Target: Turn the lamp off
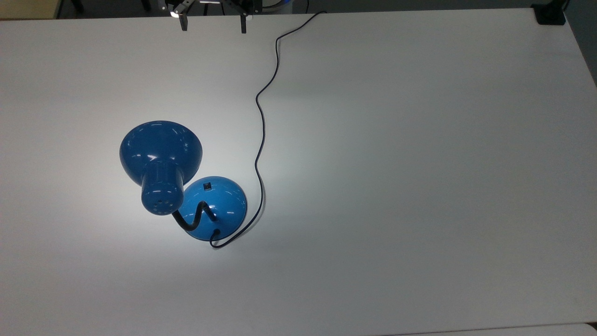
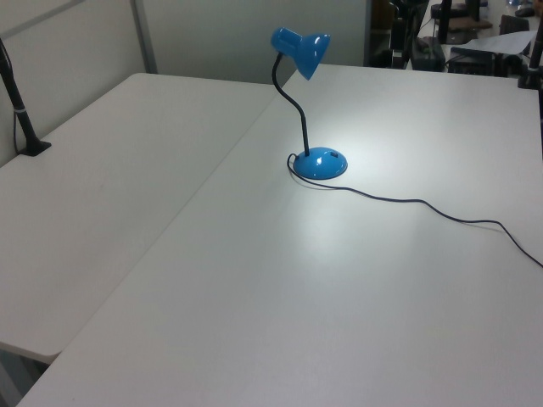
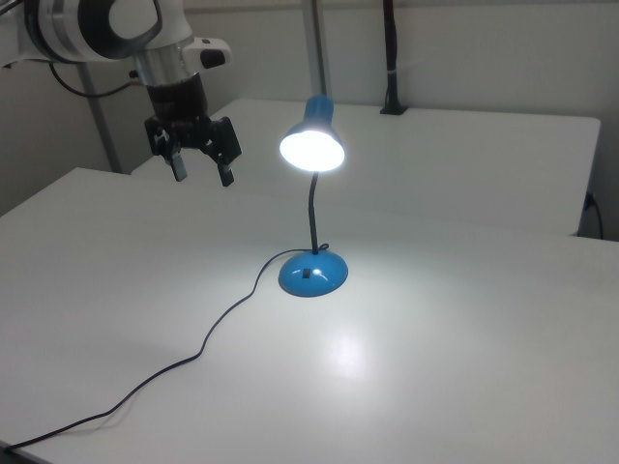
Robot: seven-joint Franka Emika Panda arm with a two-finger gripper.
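The glossy blue lamp (image 1: 161, 154) stands on the white table (image 1: 419, 163), lit, throwing a bright pool around its round base (image 1: 219, 205). A small black switch (image 1: 207, 185) sits on the base's dome. In the right view the lamp's shade (image 3: 313, 143) glows white above its base (image 3: 310, 274), with the switch (image 3: 306, 274) facing the camera. In the left view the lamp (image 2: 304, 51) rises on a bent black neck. My gripper (image 1: 213, 23) hangs open at the table's far edge in the top view. In the right view the gripper (image 3: 202, 172) is well above the table, left of the shade, holding nothing.
A thin black cord (image 1: 261, 116) winds from the base to the table's top edge in the top view. A black clamp post (image 2: 21, 110) stands on the adjoining table at the left view's left. A black block (image 1: 550, 14) sits at the top view's upper right corner.
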